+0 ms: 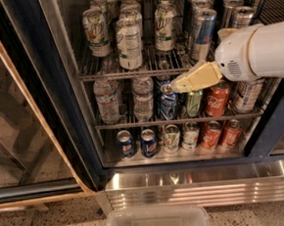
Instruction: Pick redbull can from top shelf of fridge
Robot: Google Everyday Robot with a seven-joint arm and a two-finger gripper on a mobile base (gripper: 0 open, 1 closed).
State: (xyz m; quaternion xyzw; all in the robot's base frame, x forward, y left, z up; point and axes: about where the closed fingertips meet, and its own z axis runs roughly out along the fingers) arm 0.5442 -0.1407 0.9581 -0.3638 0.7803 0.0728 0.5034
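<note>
The fridge (197, 186) stands open, its dark door frame on the left and its ribbed steel base panel along the bottom. The redbull can (202, 34) stands upright on the top shelf (129, 74), in the front row towards the right, its blue and silver panels facing out. To its left on the same rack stand 3 wider white-green cans (129, 42) at the front, with more behind them. To its right stand slim dark-grey cans (242, 17).

The white arm (260, 51) reaches in from the right edge, crossing in front of the right end of the top shelf. Its cream-coloured gripper (179, 85) points left and slightly down. It sits below the front rail of the top shelf, in front of the middle rack, with its tip just above the lid of a blue can (168, 104). It is lower than the redbull can, close to that can's lower end, and apart from it. Whether the gripper is wide or narrow cannot be told, and it holds nothing that shows.

On the middle rack, 2 water bottles (107, 100) stand left of the blue can; a green can (194, 103) and a red cola can (217, 99) stand to its right. A clear plastic bin (158, 224) lies on the floor in front of the base panel.
</note>
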